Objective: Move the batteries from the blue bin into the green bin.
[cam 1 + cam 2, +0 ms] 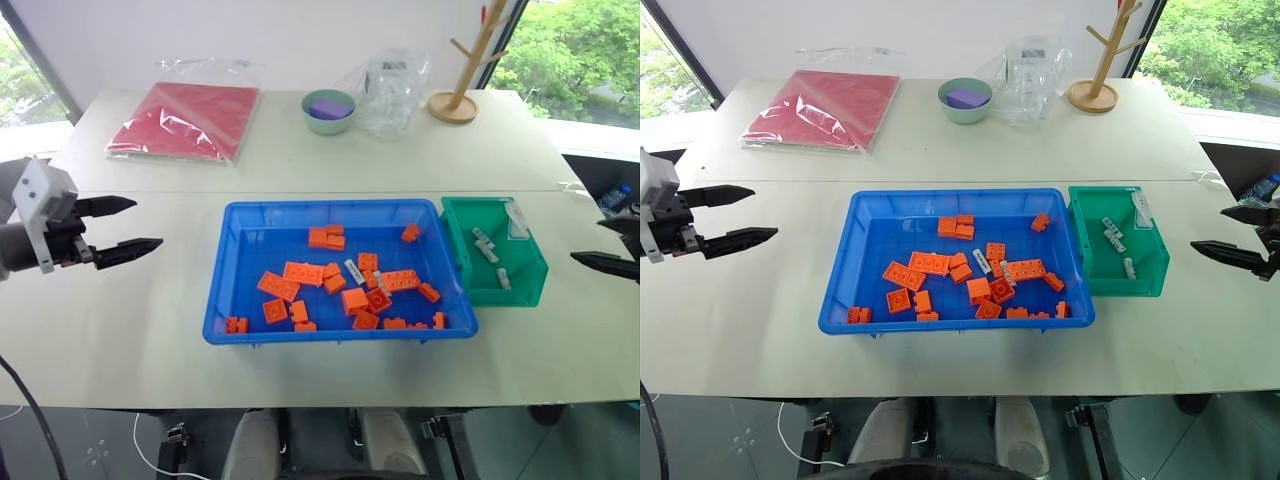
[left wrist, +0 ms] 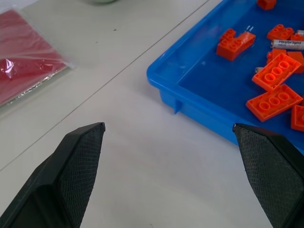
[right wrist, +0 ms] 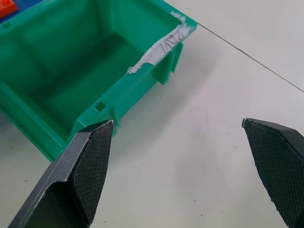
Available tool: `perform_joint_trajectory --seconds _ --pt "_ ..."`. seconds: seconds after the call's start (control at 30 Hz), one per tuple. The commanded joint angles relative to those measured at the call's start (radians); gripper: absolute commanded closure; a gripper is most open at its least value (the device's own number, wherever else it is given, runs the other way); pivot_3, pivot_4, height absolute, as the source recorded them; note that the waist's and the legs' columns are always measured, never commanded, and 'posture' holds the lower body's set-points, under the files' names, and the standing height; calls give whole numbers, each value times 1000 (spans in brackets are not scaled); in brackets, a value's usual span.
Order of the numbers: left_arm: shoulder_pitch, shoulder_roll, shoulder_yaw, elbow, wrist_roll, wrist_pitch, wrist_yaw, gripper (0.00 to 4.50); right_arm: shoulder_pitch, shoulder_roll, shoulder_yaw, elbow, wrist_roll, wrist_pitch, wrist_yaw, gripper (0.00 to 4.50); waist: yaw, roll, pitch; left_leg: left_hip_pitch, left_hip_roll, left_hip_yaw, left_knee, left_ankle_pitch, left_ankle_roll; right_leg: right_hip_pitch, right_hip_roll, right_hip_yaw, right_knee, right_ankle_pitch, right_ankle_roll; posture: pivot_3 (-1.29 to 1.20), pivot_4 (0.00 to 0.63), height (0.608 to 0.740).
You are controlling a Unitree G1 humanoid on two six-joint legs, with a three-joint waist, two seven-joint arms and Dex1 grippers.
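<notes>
The blue bin sits mid-table and holds many orange bricks. Among them lies a slim white battery, which the left wrist view also catches. Touching the blue bin's right side, the green bin has a few batteries inside. My left gripper hovers open over the table, left of the blue bin and pointing at it, with nothing between its fingers. My right gripper hangs open and empty to the right of the green bin.
At the table's far side lie a red packet in clear plastic, a pale green bowl with a purple block, a crumpled clear bag and a wooden peg stand. A seam crosses the table behind the bins.
</notes>
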Motion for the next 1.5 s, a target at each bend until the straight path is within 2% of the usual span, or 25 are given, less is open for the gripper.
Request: perform_joint_trajectory --seconds 0.03,0.23,0.33,0.5,0.7,0.93,1.13,1.5 --pt "-10 -1 29 -82 -46 27 7 0 -66 -4 9 24 -18 -28 0 46 -1 0 0 0 0 0 0 0 0 0 0 0 0 0 0 0 150 736" --pt "42 -19 18 -249 -119 104 8 0 -166 19 46 -98 21 74 71 46 -1 1 1 0 0 -1 0 0 0 -1 0 2 2 0 0 0 150 736" --pt "52 -32 -19 -353 -167 141 0 0 -215 83 108 -326 65 184 90 46 -5 1 1 1 0 -1 1 0 0 -1 1 2 5 0 0 0 150 736" --pt "42 -46 -87 -428 -181 153 -2 0 -308 250 248 -632 75 368 4 46 -5 1 1 2 0 -3 2 1 -1 -1 2 2 9 0 0 0 150 736" --pt "20 -62 -190 -427 -160 141 -13 0 -387 535 471 -872 52 595 -175 46 2 1 1 0 0 -3 2 1 -1 -3 2 1 10 0 0 0 150 736" --pt "-21 -76 -229 -410 -140 129 -6 0 -377 766 637 -875 -13 656 -322 46 7 -1 0 -3 -3 -3 4 1 -1 -2 0 -1 9 0 0 0 150 736" --pt "-32 -75 -228 -408 -137 131 0 0 -359 797 727 -820 -102 585 -353 46 4 -1 0 -2 -3 -4 4 1 -1 -2 1 -1 9 0 0 0 150 736" --pt "-59 -88 -242 -402 -119 130 9 0 -324 804 767 -656 -226 409 -359 46 2 -1 0 -2 -3 -4 3 1 -1 -2 2 -1 9 1 1 0 150 736"
